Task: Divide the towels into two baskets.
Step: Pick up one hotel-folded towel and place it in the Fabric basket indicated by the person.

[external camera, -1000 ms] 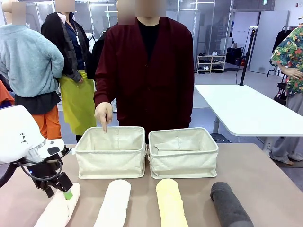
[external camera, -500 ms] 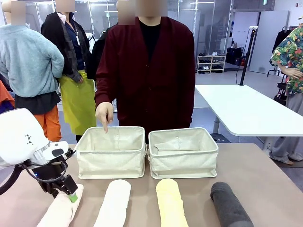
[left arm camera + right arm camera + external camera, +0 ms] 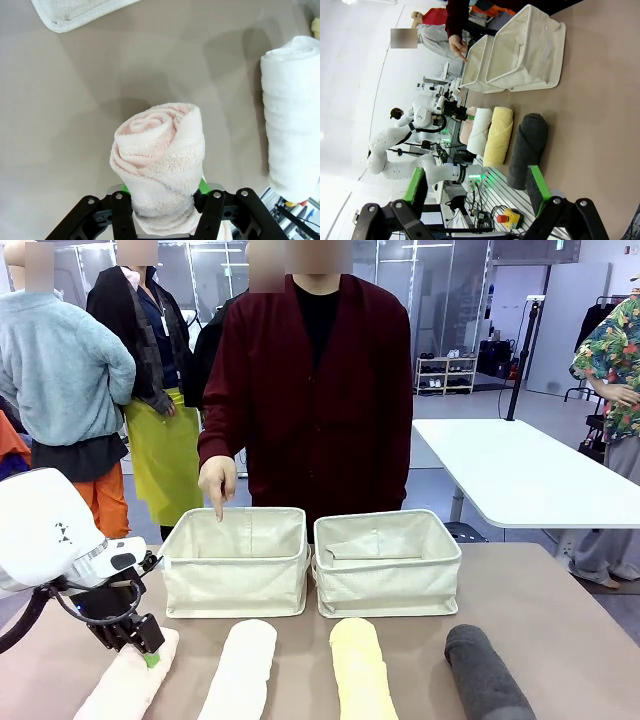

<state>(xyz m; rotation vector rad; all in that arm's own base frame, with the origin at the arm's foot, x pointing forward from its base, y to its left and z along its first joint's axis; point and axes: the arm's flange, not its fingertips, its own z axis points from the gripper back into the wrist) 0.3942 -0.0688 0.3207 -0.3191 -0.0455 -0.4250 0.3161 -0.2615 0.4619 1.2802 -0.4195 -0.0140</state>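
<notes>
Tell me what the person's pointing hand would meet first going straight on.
The left basket: the hand points down at its far rim; rim or inside, depth leaves unclear.

Pinkish towel [image 3: 122, 688], white towel [image 3: 241, 670], yellow towel [image 3: 361, 672], grey towel [image 3: 486, 672] rolled abreast; left basket [image 3: 235, 586], right basket [image 3: 388, 586] behind.

A brown-grey table [image 3: 560, 600] is shown. Two cream canvas bins are set side by side toward its far edge, nearly touching: left basket [image 3: 235, 585], right basket [image 3: 388, 585]. Four rolled towels are laid in a row along the near edge, apart from one another and from the baskets, listed left to right: pinkish-beige towel [image 3: 120, 690], white towel [image 3: 242, 670], pale yellow towel [image 3: 360, 670], dark grey towel [image 3: 485, 670].
</notes>
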